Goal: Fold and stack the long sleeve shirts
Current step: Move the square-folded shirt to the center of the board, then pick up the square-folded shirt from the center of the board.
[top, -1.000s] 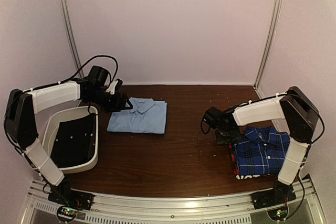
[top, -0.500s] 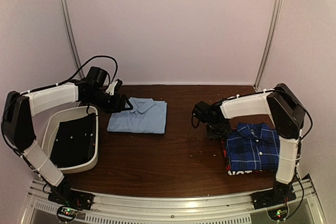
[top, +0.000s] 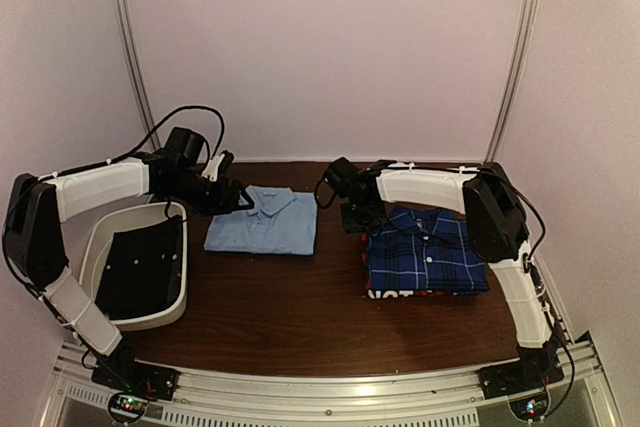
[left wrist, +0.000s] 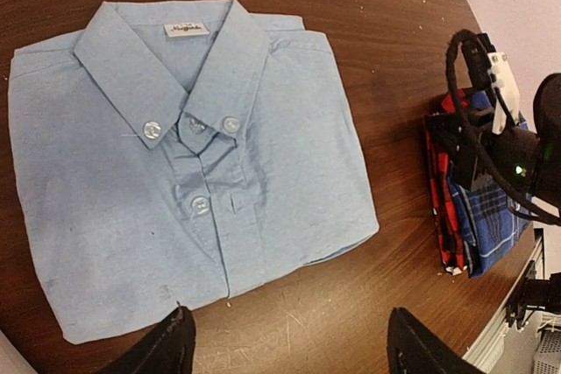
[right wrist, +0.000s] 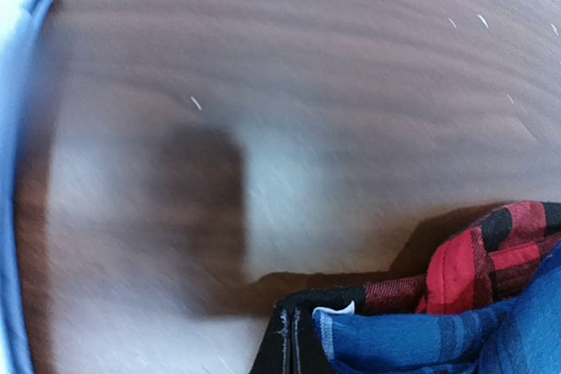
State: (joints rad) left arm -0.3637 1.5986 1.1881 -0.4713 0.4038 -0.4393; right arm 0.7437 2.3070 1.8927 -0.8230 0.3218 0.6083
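A folded light blue shirt [top: 265, 222] [left wrist: 184, 155] lies left of centre, collar toward the back. My left gripper [top: 238, 197] [left wrist: 289, 339] hovers open over its left edge, holding nothing. A folded blue-and-navy plaid shirt [top: 425, 252] [right wrist: 421, 339] lies on a red and black one [left wrist: 438, 181] [right wrist: 491, 260] right of centre. My right gripper [top: 358, 217] is shut on that stack's back left corner. Its fingers show in the right wrist view, dark against the cloth edge.
A white bin with black lining [top: 95, 247] stands at the left, beside the left arm. A strip of bare brown table [top: 340, 247] separates the light blue shirt from the plaid stack. Walls close in the back and both sides.
My right gripper closed on the plaid stack and dragged it left and back, from the front right corner toward the middle. The left arm and light blue shirt stayed still.
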